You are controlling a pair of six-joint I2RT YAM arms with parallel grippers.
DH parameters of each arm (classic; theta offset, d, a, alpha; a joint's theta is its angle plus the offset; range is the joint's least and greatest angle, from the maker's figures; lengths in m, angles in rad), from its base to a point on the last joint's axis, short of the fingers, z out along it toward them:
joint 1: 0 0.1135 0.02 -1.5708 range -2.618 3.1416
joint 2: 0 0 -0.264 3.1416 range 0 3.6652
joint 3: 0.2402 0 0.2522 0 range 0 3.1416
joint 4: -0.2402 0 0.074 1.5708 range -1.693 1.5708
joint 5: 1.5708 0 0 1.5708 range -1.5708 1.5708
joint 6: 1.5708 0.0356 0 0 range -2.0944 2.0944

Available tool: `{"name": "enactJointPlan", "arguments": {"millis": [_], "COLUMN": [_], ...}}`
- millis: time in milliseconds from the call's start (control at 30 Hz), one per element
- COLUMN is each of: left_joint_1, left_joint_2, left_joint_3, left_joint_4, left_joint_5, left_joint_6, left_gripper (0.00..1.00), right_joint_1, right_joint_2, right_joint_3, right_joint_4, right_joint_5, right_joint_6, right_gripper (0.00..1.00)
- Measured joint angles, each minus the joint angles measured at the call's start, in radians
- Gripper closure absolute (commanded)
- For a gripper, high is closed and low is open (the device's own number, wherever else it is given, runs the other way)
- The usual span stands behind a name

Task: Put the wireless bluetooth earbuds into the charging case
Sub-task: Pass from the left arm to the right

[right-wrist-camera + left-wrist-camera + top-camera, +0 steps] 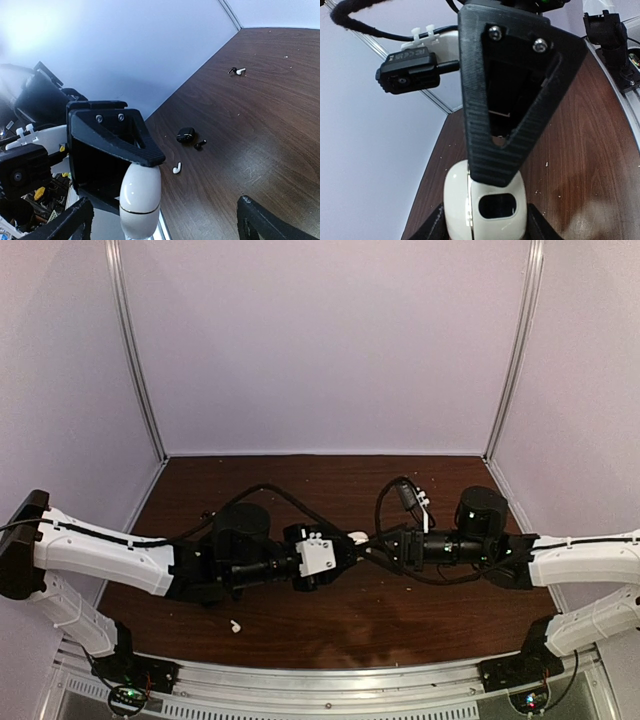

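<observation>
My left gripper (345, 542) is shut on a white pebble-like charging case (485, 205), held above the mid table; its fingers (434, 226) flank the case at both sides. The case has a seam and a dark oval opening on its face. It also shows in the right wrist view (140, 195). My right gripper (165, 225) is wide open and empty, right at the case, with one finger (510, 100) over its top end. A white earbud (176, 168) and a black earbud (199, 145) lie loose on the table. The white one also shows in the top view (234, 625).
A small black case (185, 134) lies beside the black earbud. Another white earbud (241, 71) lies farther off with a small black piece beside it. Pale walls close in the brown table (330, 620) on three sides. A metal rail runs along the near edge.
</observation>
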Motion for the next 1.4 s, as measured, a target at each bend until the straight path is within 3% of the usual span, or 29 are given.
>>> {"name": "enactJointPlan", "arguments": {"millis": [100,367,600,967,1267,1400], "left_joint_1": [0.0,0.001,0.001,0.001,0.001,0.001], "left_joint_2": [0.0,0.0,0.002,0.002,0.002,0.002], "left_joint_3": [0.0,0.0,0.0,0.0,0.0,0.0], "left_joint_4": [0.003,0.003,-0.003,0.02,0.036,0.051], "left_joint_5": [0.0,0.002,-0.001,-0.001,-0.026,-0.048], "left_joint_6": [0.0,0.0,0.001,0.0,0.0,-0.003], "left_gripper": [0.67,0.67,0.67,0.67,0.67,0.67], "right_joint_1": [0.0,0.0,0.0,0.0,0.0,0.0], "right_joint_2": [0.014,0.062,0.096,0.096,0.098,0.114], "right_joint_3": [0.002,0.068,0.075,0.066,0.055,0.037], "right_joint_4": [-0.002,-0.098,-0.081,0.021,0.068,0.101], "right_joint_5": [-0.044,-0.092,-0.137,-0.161,-0.169,-0.172], "right_joint_6": [-0.028,-0.112,-0.108,-0.047,-0.012,0.012], "right_gripper": [0.01,0.37,0.53,0.66,0.59,0.61]}}
